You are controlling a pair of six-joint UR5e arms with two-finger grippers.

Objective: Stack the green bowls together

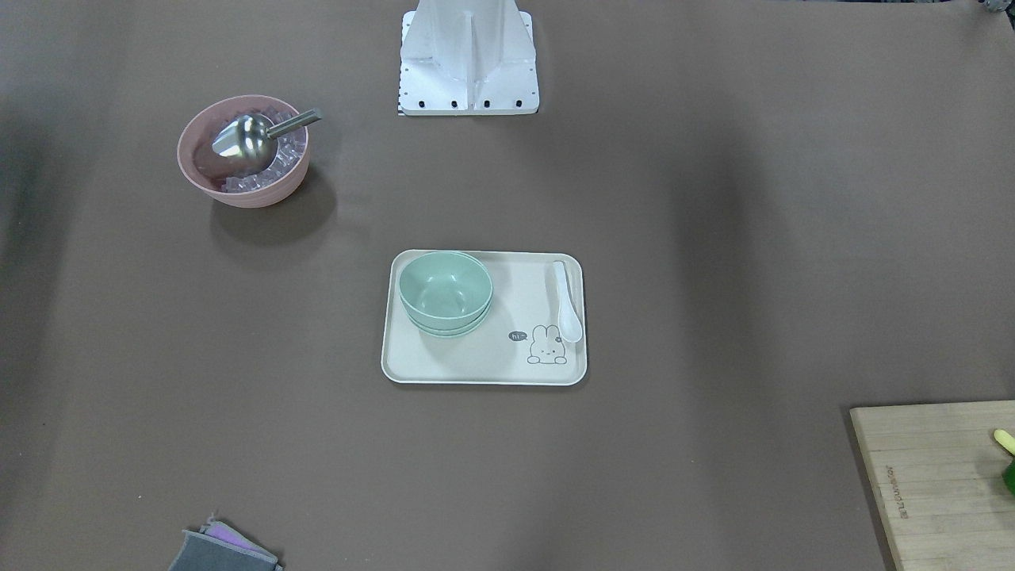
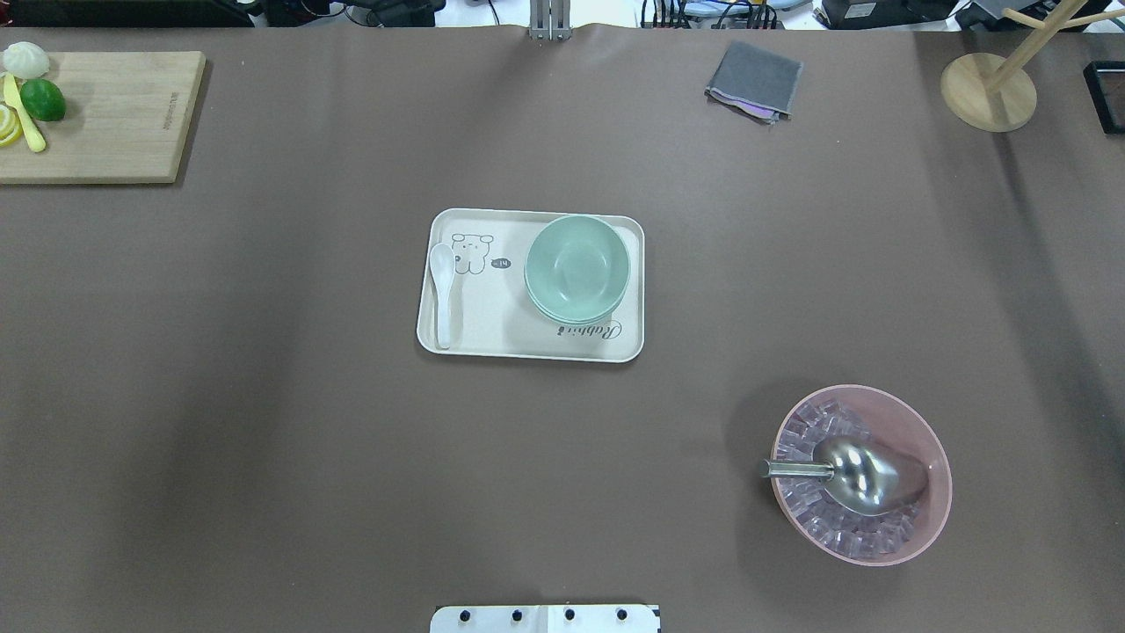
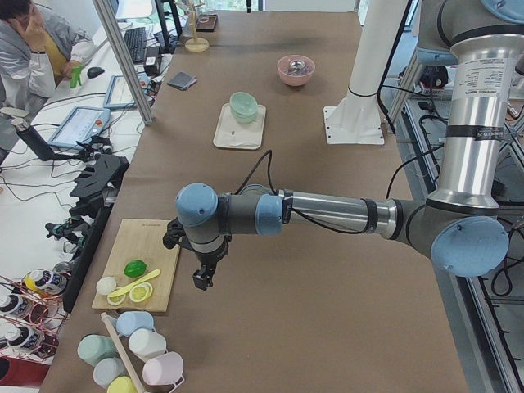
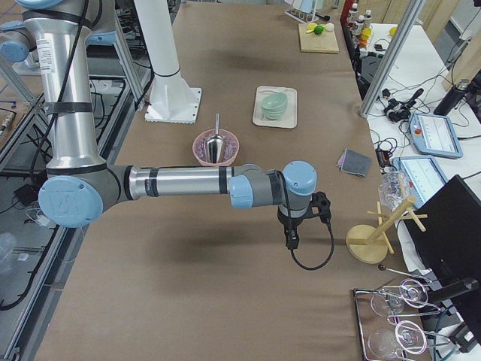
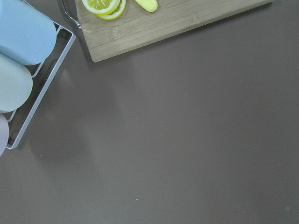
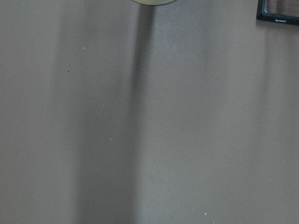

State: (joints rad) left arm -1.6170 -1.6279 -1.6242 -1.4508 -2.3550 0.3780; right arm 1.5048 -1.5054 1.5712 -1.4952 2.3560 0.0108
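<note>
The pale mint-green bowls (image 1: 444, 292) sit nested in one stack at one end of a cream rabbit tray (image 1: 484, 377) in the middle of the table. The stack also shows in the overhead view (image 2: 577, 266) and small in both side views (image 3: 243, 106) (image 4: 273, 104). My left gripper (image 3: 201, 280) hangs over the table beside a cutting board, far from the tray. My right gripper (image 4: 290, 241) hangs over the other end of the table, near a wooden stand. Both show only in side views, and both are open.
A white spoon (image 2: 442, 290) lies on the tray's other end. A pink bowl (image 2: 879, 558) holds ice and a metal scoop (image 2: 866, 475). A cutting board (image 2: 114, 114) with lime and lemon, a grey cloth (image 2: 754, 81) and a wooden stand (image 2: 989, 88) line the far edge.
</note>
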